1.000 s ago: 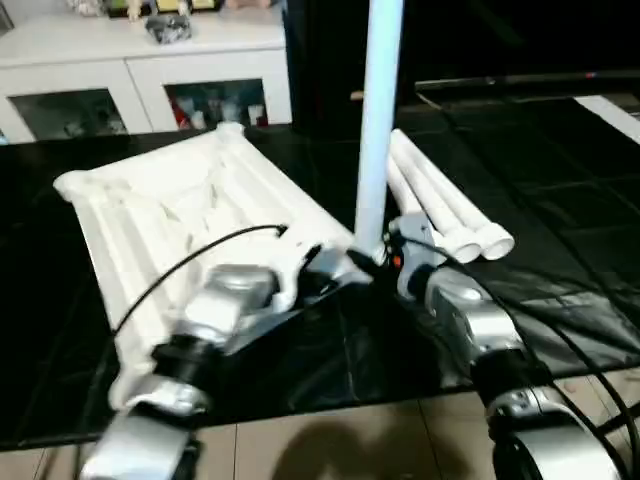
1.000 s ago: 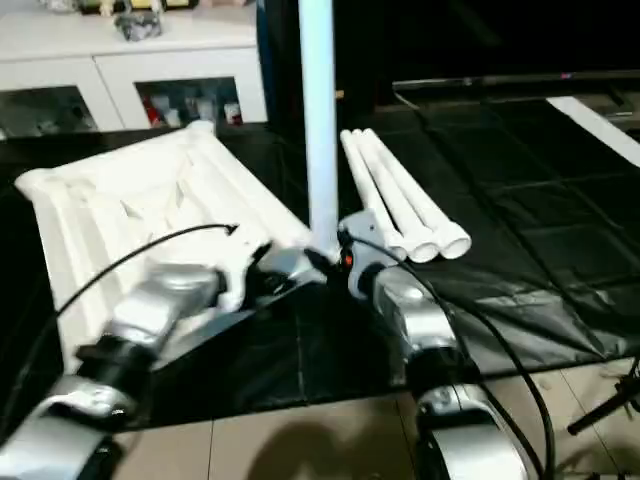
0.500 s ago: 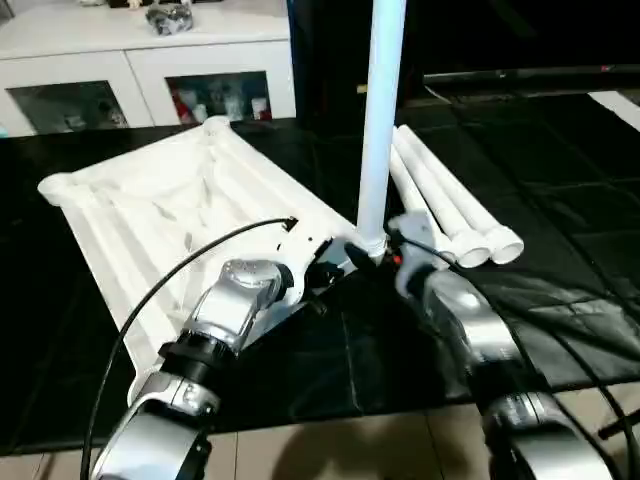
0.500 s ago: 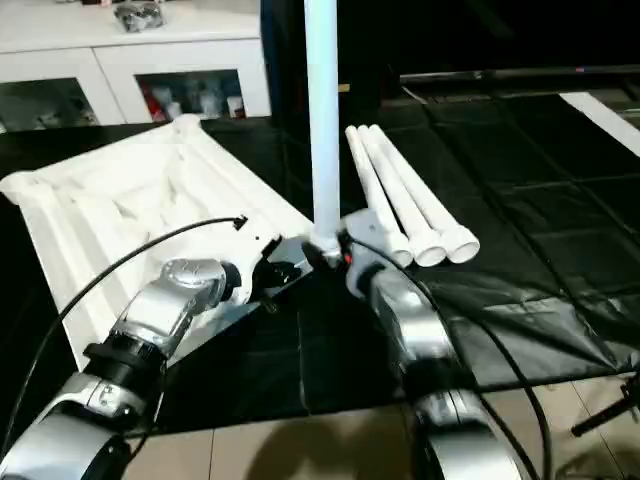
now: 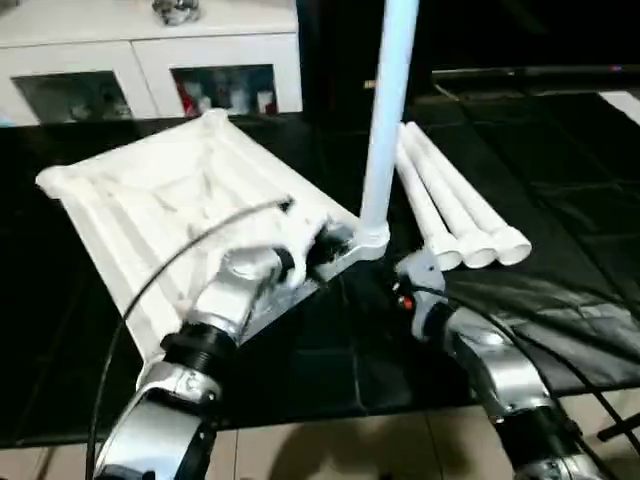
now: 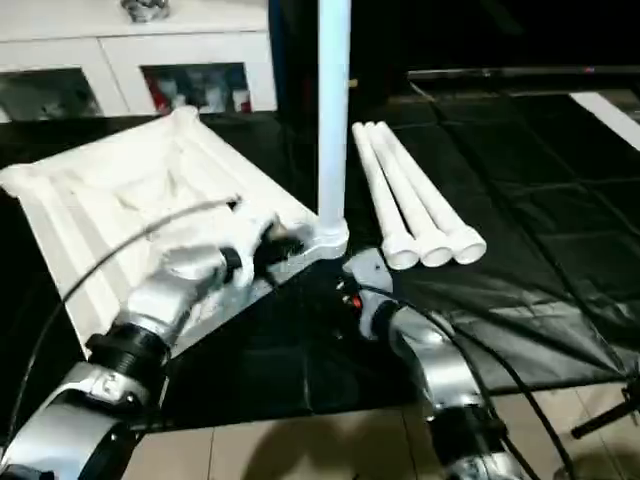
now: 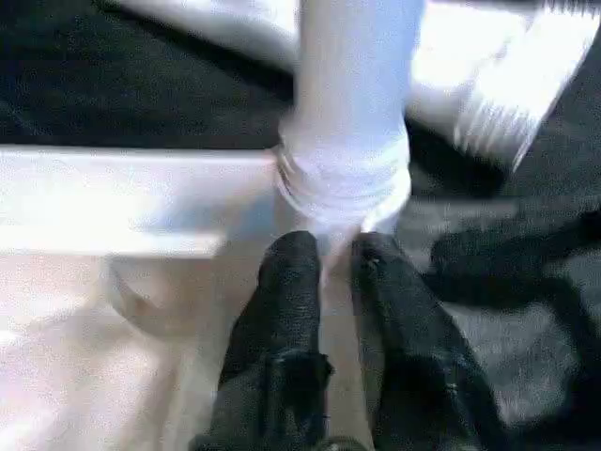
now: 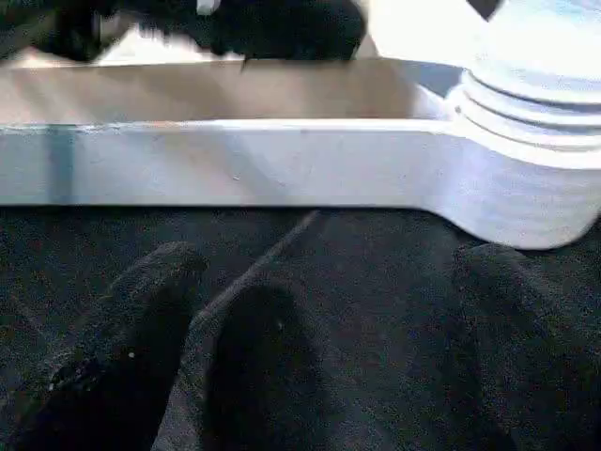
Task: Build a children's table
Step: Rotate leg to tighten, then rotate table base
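One leg (image 5: 388,110) stands upright in the corner socket (image 5: 368,241) of the upturned top (image 5: 160,200) on the black-covered work table. Left fingers (image 7: 291,301) sit narrow at its base, gripping nothing; right fingers (image 8: 131,357) gape wide, just short of the rim. Three legs (image 5: 455,210) lie alongside.

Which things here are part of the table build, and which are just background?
Job: table top, underside up; upright leg standing in its near corner socket; three loose legs beside it.
Not the job: white cabinet with glass doors; black table covering.
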### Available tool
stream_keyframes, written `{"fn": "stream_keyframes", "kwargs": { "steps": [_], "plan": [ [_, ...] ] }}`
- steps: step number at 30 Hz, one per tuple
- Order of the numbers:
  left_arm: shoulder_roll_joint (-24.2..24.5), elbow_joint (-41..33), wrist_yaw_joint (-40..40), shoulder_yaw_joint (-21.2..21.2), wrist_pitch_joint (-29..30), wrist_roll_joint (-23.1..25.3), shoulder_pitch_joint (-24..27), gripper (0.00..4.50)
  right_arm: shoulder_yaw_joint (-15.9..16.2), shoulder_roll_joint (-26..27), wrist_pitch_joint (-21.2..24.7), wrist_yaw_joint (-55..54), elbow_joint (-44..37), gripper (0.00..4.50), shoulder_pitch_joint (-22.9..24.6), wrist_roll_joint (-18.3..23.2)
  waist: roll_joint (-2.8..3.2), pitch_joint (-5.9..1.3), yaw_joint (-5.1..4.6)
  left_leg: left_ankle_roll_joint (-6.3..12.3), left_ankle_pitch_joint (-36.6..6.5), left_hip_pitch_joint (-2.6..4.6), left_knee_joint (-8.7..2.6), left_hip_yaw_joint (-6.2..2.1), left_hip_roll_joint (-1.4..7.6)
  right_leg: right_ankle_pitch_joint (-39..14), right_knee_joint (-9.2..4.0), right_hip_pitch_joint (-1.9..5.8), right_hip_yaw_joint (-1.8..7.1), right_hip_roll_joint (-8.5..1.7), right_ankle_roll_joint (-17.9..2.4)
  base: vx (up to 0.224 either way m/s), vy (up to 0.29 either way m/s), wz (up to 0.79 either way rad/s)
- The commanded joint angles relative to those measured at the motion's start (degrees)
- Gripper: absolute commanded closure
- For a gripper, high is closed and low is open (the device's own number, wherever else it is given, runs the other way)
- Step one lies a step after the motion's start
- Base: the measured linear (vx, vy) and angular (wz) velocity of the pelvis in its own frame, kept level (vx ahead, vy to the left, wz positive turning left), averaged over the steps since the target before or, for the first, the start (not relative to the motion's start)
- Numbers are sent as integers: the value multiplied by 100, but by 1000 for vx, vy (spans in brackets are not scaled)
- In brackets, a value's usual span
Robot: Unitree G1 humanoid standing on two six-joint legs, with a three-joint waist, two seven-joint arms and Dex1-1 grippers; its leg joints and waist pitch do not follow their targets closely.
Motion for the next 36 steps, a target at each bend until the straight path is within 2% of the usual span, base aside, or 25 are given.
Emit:
{"fn": "stream_keyframes", "kwargs": {
  "steps": [1,3,4,6,7,8,9,10,11,12,13,14,17,21,23,26,28,33,34,35,36],
  "plan": [
    [111,-232,39,228,15,-162,-65,366,65,-4,47,-33,-31,0,-97,-30,-90,-393,23,607,-860,-16,-311,73,4,-992,-373,377,116,-152,-1360,0,0,0],
    [354,-496,215,441,206,-176,-53,366,135,0,131,-42,-64,0,-133,-66,-102,-391,12,567,-871,-26,-322,63,8,-1002,-361,386,110,-147,-1324,0,0,0],
    [596,-672,455,602,482,-99,-34,366,208,8,217,-5,-102,0,-154,-85,-93,-386,6,536,-901,-18,-321,66,14,-1026,-351,382,112,-147,-1315,0,0,0],
    [901,-844,583,644,706,96,32,366,280,45,238,47,-81,0,-176,-97,-90,-378,-9,498,-929,-15,-330,57,12,-1141,-347,381,108,-144,-1244,0,0,0],
    [1072,-956,600,658,828,196,85,366,312,63,234,65,-43,0,-196,-112,-122,-375,-11,458,-925,1,-325,66,6,-1266,-365,359,113,-133,-1179,0,0,0],
    [1204,-1048,599,677,924,264,132,384,336,76,228,76,-3,0,-217,-128,-96,-387,2,432,-888,10,-328,56,25,-1220,-335,360,117,-147,-1191,0,0,0],
    [1434,-1195,598,683,1061,412,220,384,374,89,221,84,74,0,-255,-164,-110,-382,13,434,-793,10,-328,57,27,-1136,-319,347,119,-142,-1214,0,0,0],
    [1869,-1449,580,677,1371,702,421,394,455,100,202,84,238,0,-343,-257,-102,-391,13,422,-765,23,-335,53,44,-1063,-304,344,119,-144,-1240,0,0,0],
    [1946,-1505,587,674,1456,737,467,401,472,100,198,82,265,0,-359,-271,-99,-381,-7,416,-701,7,-339,49,37,-961,-278,343,115,-130,-1259,0,0,0],
    [2061,-1570,583,658,1549,804,542,401,496,108,212,84,301,0,-385,-284,-104,-390,2,407,-676,51,-318,67,38,-839,-281,322,130,-135,-1316,0,0,0],
    [2232,-1645,575,625,1648,922,659,416,533,125,226,86,360,0,-430,-306,-91,-395,2,400,-637,45,-324,61,42,-716,-256,328,132,-133,-1358,0,0,0],
    [2414,-1714,614,579,1730,1038,786,429,573,147,221,75,424,0,-481,-323,-72,-389,15,399,-644,60,-325,64,42,-606,-253,310,127,-124,-1396,0,0,0],
    [2825,-1800,807,480,1891,1292,1088,448,632,219,201,33,559,0,-601,-328,-64,-380,32,321,-861,77,-343,65,39,-624,-261,303,128,-121,-1411,0,0,0],
    [3075,-1914,849,471,2077,1463,1366,448,635,282,171,17,671,0,-690,-356,-98,-359,29,149,-1151,57,-382,41,41,-816,-261,322,136,-140,-1370,0,0,0],
    [3229,-2079,732,395,2291,1570,1586,448,656,307,148,32,764,0,-737,-365,-117,-353,21,109,-1254,72,-384,47,39,-951,-283,311,143,-139,-1337,0,0,0],
    [3251,-2144,668,342,2354,1599,1677,448,678,308,146,40,818,0,-752,-380,-102,-361,29,96,-1198,74,-378,40,34,-875,-270,307,149,-140,-1339,0,0,0],
    [3262,-2264,488,220,2459,1491,1763,448,707,313,106,25,919,0,-783,-385,-119,-363,32,94,-1153,69,-378,38,36,-790,-256,312,147,-141,-1373,0,0,0],
    [3461,-2614,-259,-241,2666,1296,2013,448,665,406,24,-112,1230,0,-963,-390,-130,-355,14,76,-1275,52,-387,32,33,-913,-260,313,153,-157,-1405,0,0,0],
    [3498,-2713,-446,-323,2670,1234,2075,448,631,438,14,-160,1308,0,-1017,-381,-114,-340,-14,45,-1433,49,-398,29,33,-1107,-284,306,153,-152,-1385,0,0,0],
    [3554,-2877,-753,-449,2672,1114,2161,448,591,484,-3,-232,1436,0,-1102,-381,-98,-341,0,23,-1493,69,-396,26,34,-1207,-291,294,157,-168,-1388,0,0,0],
    [3616,-3009,-1021,-561,2578,1031,2229,448,566,516,-23,-276,1532,0,-1166,-392,-116,-323,-18,4,-1639,58,-413,15,33,-1435,-306,288,158,-162,-1354,0,0,0]
  ]
}}
